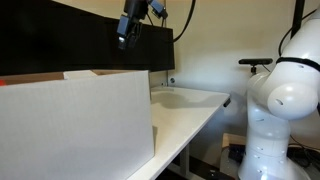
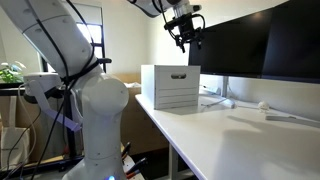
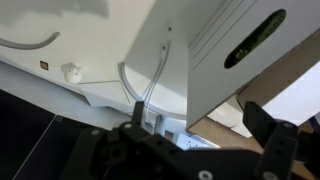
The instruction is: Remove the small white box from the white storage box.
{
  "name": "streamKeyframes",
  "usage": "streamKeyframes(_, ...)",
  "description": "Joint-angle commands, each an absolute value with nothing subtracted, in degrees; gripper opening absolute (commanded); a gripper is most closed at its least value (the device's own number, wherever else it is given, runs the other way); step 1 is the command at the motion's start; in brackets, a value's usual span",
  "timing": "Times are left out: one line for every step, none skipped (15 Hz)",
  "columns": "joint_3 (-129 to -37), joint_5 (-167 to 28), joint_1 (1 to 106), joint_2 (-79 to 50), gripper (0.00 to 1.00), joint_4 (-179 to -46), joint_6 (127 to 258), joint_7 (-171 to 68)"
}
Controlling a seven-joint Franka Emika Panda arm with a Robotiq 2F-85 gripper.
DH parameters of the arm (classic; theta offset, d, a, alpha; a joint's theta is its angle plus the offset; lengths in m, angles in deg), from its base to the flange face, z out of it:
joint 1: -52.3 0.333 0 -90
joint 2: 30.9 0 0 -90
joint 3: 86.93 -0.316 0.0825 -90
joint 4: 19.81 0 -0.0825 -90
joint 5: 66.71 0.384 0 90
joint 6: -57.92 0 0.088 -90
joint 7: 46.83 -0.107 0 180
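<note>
Well, from my seat the gripper [image 2: 186, 42] hangs high in the air, above the white storage box [image 2: 172, 88] and well clear of its top edge, with the black monitor [image 2: 250, 50] behind it. In the wrist view the two dark fingers [image 3: 265, 130] sit wide apart at the bottom of the picture with nothing between them, so I read them as spread and empty. That part is sharp, and both fingers are clearly visible.

The small white box I cannot find anywhere. In both exterior views the storage box shows me only its outer walls. In an exterior view it fills the lower corner [image 1: 80, 120], cut off by the frame, with a thin brownish rim along the top and a pale flap-like piece poking up that I cannot identify. Its inside is partly visible to the wrist camera.

The wrist view catches one wall of the storage box [image 3: 240, 50] with its handle slot, and a brownish strip just beside it. That strip is part of the box's interior. Below it lies the white table [image 3: 60, 30] with a pale cable [image 3: 135, 85] curving across. In an exterior view the robot arm [image 2: 60, 40] blocks much of the room behind it.
</note>
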State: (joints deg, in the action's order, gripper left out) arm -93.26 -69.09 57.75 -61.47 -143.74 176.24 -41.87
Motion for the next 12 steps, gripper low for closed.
streamKeyframes(-96.9, -70.5, 57.6, -54.0, 1.00, -134.6, 175.1, -48.2)
streamKeyframes(-98.2, -70.8, 57.5, -52.1, 1.00, -132.0, 174.3, -50.6)
streamKeyframes(-99.5, -71.6, 57.3, -50.3, 1.00, -129.7, 173.9, -53.1)
streamKeyframes(-100.6, -72.4, 57.2, -48.2, 1.00, -127.1, 173.1, -55.6)
streamKeyframes(-101.7, -73.4, 57.3, -46.5, 1.00, -124.8, 172.2, -58.3)
streamKeyframes(-102.8, -74.2, 57.5, -44.2, 1.00, -121.7, 170.9, -60.9)
streamKeyframes(-103.6, -75.5, 57.7, -42.6, 1.00, -119.7, 170.3, -63.3)
streamKeyframes(-104.6, -76.6, 58.1, -40.5, 1.00, -117.0, 169.0, -66.3)
streamKeyframes(-105.2, -77.7, 58.5, -38.7, 1.00, -114.6, 167.6, -68.7)
streamKeyframes(-105.8, -78.0, 59.2, -37.2, 1.00, -112.1, 165.3, -71.1)
streamKeyframes(-106.1, -78.7, 59.8, -35.9, 1.00, -110.5, 164.3, -73.1)
streamKeyframes(-106.5, -79.2, 60.7, -34.9, 1.00, -108.9, 162.7, -76.0)
